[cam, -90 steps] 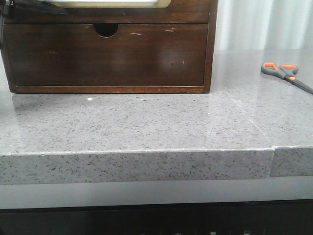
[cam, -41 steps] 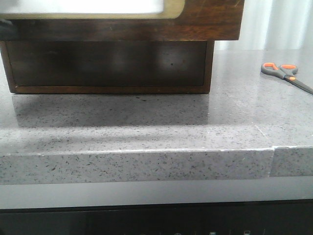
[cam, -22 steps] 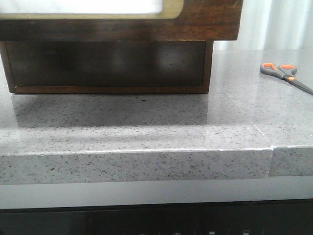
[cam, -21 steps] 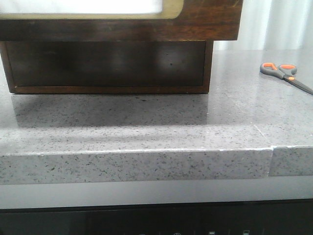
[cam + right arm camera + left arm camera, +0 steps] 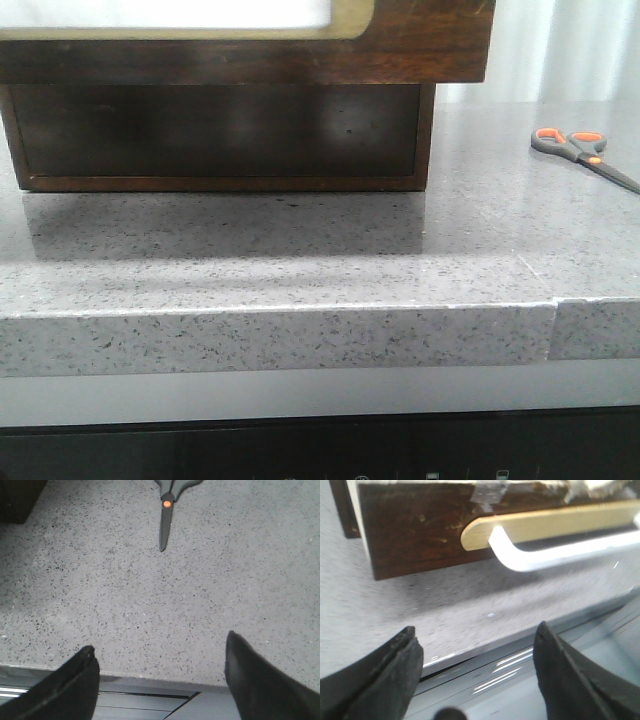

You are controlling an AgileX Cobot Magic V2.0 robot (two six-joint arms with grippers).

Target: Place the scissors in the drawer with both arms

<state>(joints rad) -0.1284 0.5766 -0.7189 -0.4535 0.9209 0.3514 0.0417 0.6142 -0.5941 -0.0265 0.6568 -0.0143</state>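
left gripper (image 5: 475, 675): only shows in its own wrist cam, black fingers (image 5: 385, 675) spread wide apart with nothing between them, hanging over the counter's front edge and facing the drawer front.

drawer (image 5: 250, 40): pulled out toward the camera on the left side of the front view, so its dark-brown front fills the top of that picture and overhangs the counter. in the left wrist cam you can see the scratched brown face, a cream-coloured panel (image 5: 540, 522) and a white curved handle (image 5: 555, 555) on it.

cabinet (image 5: 220, 135): the dark wooden shell sits under and behind the open drawer, resting on the counter.

counter (image 5: 280, 260): grey speckled stone, with a seam and a small step in the front edge toward the right.

scissors (image 5: 583, 152): lying flat on the counter at the far right, well apart from the drawer, grey handles with orange linings, dark blades closed and running off toward the right edge. not in the drawer yet.

right gripper (image 5: 160, 675): seen only in its wrist cam, fingers (image 5: 255, 680) wide open and empty, over the counter edge with the scissors' blade tip pointing back at it, clearly apart from them.
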